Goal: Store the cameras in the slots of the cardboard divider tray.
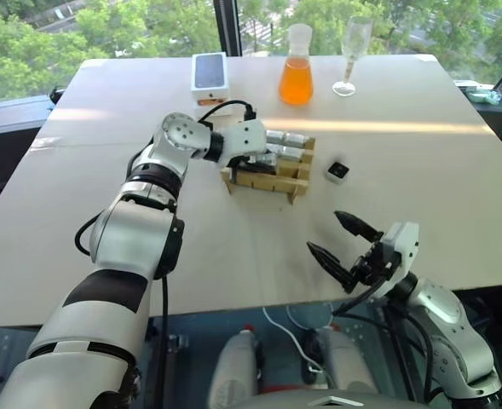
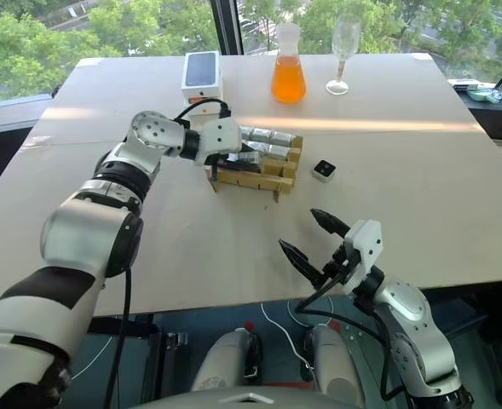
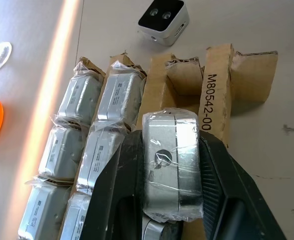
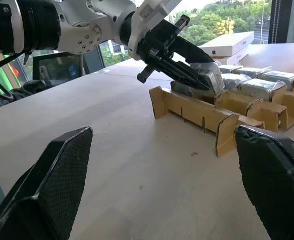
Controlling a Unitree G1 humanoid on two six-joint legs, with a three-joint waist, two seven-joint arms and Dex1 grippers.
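Note:
The cardboard divider tray (image 1: 286, 187) lies mid-table. Several plastic-wrapped silver cameras (image 3: 80, 95) fill its far slots, while the near slots (image 3: 184, 75) stand empty except for the filled one at the left end. My left gripper (image 1: 264, 160) hovers over the tray, shut on another wrapped silver camera (image 3: 170, 160) held between its black fingers (image 3: 118, 185). In the right wrist view the same held camera (image 4: 206, 75) hangs just above the tray's wall (image 4: 196, 112). One loose camera (image 1: 337, 170) with a black lens face rests on the table to the right of the tray. My right gripper (image 1: 324, 231) stands open near the table's front edge with nothing between its fingers.
A white phone box (image 1: 209, 72) with a black top lies at the back of the table. To its right are an orange-filled flask (image 1: 296, 78) and a wine glass (image 1: 352, 53). Bare table (image 1: 421, 170) stretches right of the tray.

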